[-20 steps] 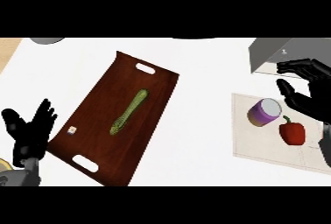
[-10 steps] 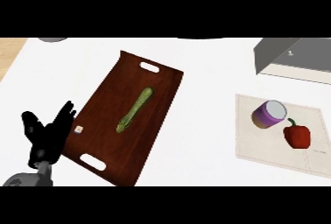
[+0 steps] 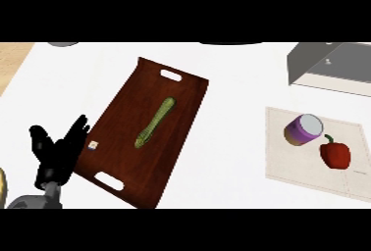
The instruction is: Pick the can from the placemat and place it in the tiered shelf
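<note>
A purple can [image 3: 304, 130] with a pale lid stands upright on the beige placemat [image 3: 290, 162] at the right, next to a red bell pepper [image 3: 335, 154]. The grey tiered shelf [image 3: 334, 68] stands at the back right, beyond the mat. My left hand [image 3: 56, 152] shows at the lower left, open with fingers up, beside the left edge of the wooden tray. My right hand is out of view.
A dark wooden tray [image 3: 123, 132] with cut-out handles lies slantwise in the middle left, holding a green cucumber-like vegetable [image 3: 155, 122]. A small white item [image 3: 93, 145] sits at its left rim. Bare white counter lies between tray and placemat.
The right hand, above the placemat a second ago, has left the view. The view has shifted, so the tray and mat sit differently; the left hand stays open at the lower left.
</note>
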